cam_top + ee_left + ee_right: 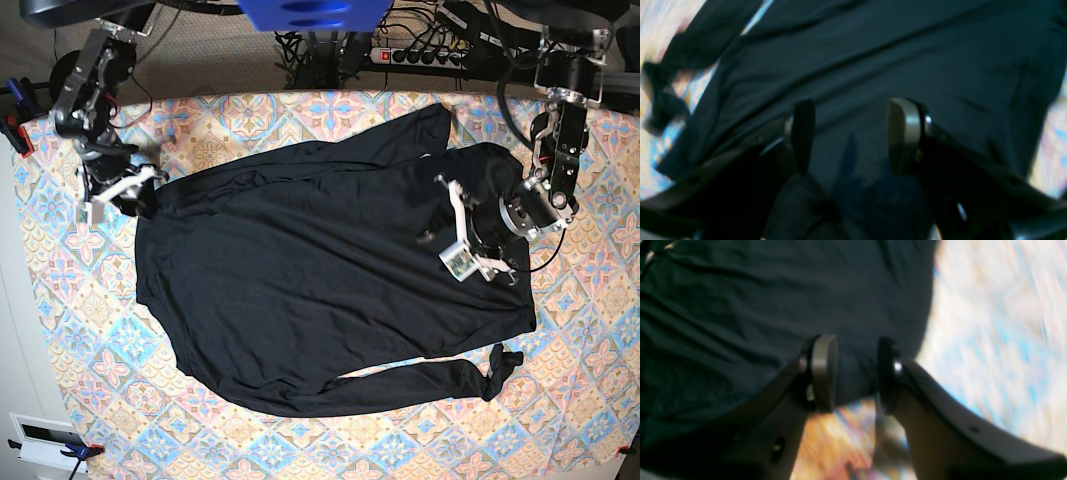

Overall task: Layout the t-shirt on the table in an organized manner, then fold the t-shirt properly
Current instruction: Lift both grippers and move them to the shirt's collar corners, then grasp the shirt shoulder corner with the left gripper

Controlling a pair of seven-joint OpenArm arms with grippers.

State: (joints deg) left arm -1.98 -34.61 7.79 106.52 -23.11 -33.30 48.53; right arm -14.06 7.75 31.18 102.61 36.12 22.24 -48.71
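Cloth: pastel diamond-tile covering spans the table [300, 450], edge to edge.
Garment: black long-sleeved shirt [310, 290] lies spread at centre, sleeves at 12 and 5 o'clock.
Left gripper [853, 133]: jaws spread, empty, over fabric at 3 o'clock.
Right gripper [853, 373]: jaws parted, empty, at the shirt's 9 o'clock edge.
Room: power strip [430, 57] and cables at 12 o'clock.

Both wrist views blur my table [990, 323]; my left arm hides shirt [300, 290] fabric near the table's right edge.
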